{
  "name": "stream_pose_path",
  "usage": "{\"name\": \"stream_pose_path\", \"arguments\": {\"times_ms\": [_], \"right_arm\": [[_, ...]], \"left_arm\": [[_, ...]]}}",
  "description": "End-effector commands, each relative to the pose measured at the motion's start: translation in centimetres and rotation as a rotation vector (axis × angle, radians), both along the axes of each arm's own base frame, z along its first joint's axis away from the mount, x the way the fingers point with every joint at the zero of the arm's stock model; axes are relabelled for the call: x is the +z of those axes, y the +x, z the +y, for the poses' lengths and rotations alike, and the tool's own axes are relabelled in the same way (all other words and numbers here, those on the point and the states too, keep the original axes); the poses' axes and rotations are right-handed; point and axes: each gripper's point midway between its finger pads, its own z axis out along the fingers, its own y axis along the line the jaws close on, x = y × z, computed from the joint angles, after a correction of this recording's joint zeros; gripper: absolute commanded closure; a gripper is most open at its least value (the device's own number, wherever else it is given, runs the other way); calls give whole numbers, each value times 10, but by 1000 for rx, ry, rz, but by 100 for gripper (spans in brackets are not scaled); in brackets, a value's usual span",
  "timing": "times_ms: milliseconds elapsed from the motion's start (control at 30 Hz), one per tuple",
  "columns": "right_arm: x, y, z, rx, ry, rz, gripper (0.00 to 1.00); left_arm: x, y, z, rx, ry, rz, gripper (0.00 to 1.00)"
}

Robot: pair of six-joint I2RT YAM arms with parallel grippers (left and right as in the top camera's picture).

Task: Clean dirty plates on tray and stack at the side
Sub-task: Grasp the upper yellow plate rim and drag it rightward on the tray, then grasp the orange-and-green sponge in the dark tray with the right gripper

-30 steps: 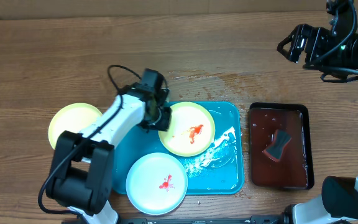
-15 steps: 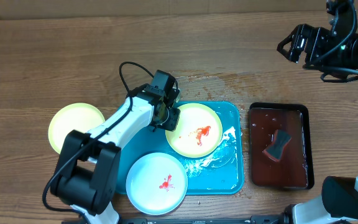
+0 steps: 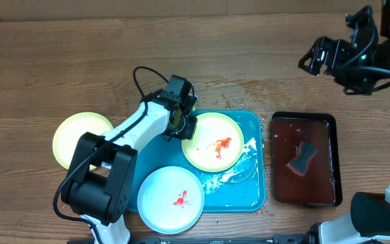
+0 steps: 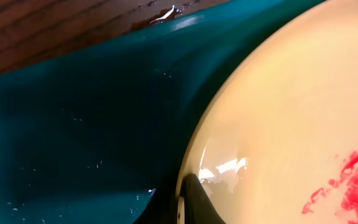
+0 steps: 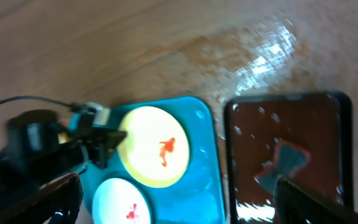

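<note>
A pale yellow-green plate [image 3: 214, 141] with a red sauce smear lies on the back of the turquoise tray [image 3: 249, 186]. My left gripper [image 3: 183, 126] is shut on its left rim; in the left wrist view a dark finger [image 4: 194, 200] lies over the plate's edge [image 4: 291, 124]. A white plate [image 3: 171, 198] with a small red smear sits at the tray's front left. A clean yellow-green plate [image 3: 80, 139] lies on the table left of the tray. My right gripper [image 3: 317, 57] is open and empty, high at the back right, and its wrist view [image 5: 178, 183] looks down on the tray [image 5: 201, 186].
A black tray [image 3: 327, 183] of reddish-brown liquid with a dark sponge [image 3: 301, 157] stands right of the turquoise tray. White foam and water lie on the turquoise tray's right half. The wood behind the trays is wet. A cable loops over my left arm.
My left gripper has pulled the smeared yellow-green plate a little to the right on the tray. The right arm has come down slightly.
</note>
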Motion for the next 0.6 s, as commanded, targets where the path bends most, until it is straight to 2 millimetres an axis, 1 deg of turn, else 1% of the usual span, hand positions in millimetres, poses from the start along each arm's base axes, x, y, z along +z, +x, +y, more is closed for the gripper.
{"name": "stream_pose_path", "arguments": {"times_ms": [0,67,167,300,367,433,500,567], "right_arm": [[-28,-6,-18,-107,-72,109,0],[-52,-13,-20,-130,-82,193,0],[-91,-24,-19,-127,-79,307,0],[-142,-37,-11,-115,-37,411,0],[-164,-42,-1,-104,24,446,0],[-181,-47,10,-93,88,467,0],[-198,-54,14,-91,115,489,0],[-217,-65,15,-102,117,525,0]], "left_arm": [[-21,-8,5,69,41,62,96],[-20,-7,5,109,33,69,96],[-19,-7,3,132,27,73,96],[-19,-8,3,135,27,77,96],[-19,-8,3,134,28,79,96],[-19,-9,4,127,30,79,96],[-19,-9,4,126,30,79,96],[-19,-9,4,127,29,79,96]]}}
